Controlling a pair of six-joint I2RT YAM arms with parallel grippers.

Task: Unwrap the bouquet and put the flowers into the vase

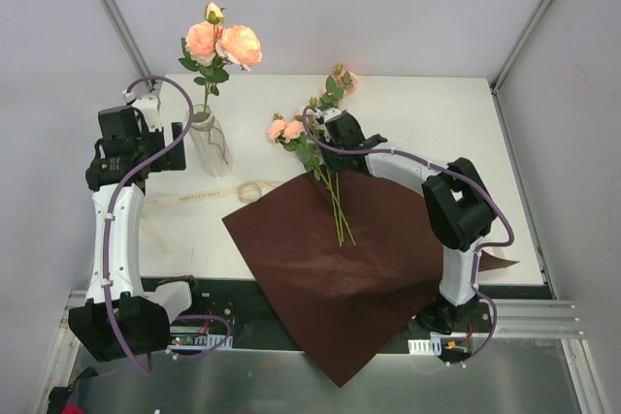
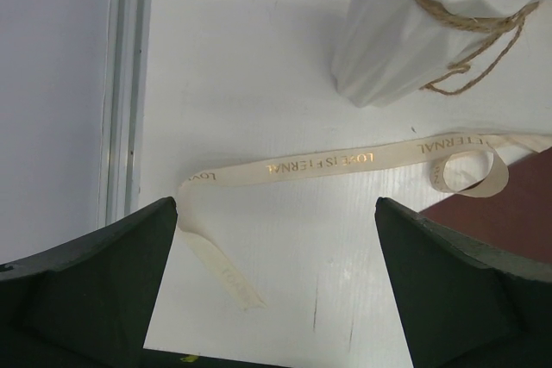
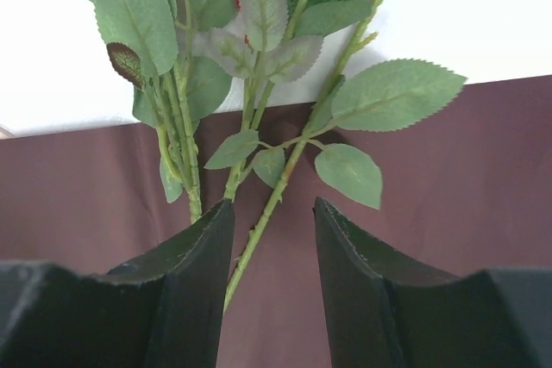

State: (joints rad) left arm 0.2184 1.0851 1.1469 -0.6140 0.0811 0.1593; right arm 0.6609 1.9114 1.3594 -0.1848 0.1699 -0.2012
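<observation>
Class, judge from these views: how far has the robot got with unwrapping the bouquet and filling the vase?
Done: ribbon untied, paper spread flat, one rose sprig in the vase. In hand: right pincer straddles a stem of the loose flowers, not yet gripping. Left: getting those into the vase.

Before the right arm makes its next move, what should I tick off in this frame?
1. Wrapping opened: ok. The dark red paper lies spread flat.
2. Ribbon removed: ok. The ribbon lies loose beside the vase.
3. Stem lined up: ok. One stem runs through the right gripper, whose jaws are apart and not clamping it.
4. Single stem only: cannot tell. The neighbouring stems end right at one finger.
5. Vase ready: ok. It stands upright with one flower stem in it.
6. Left gripper out of the way: ok. It is open and empty.
</observation>
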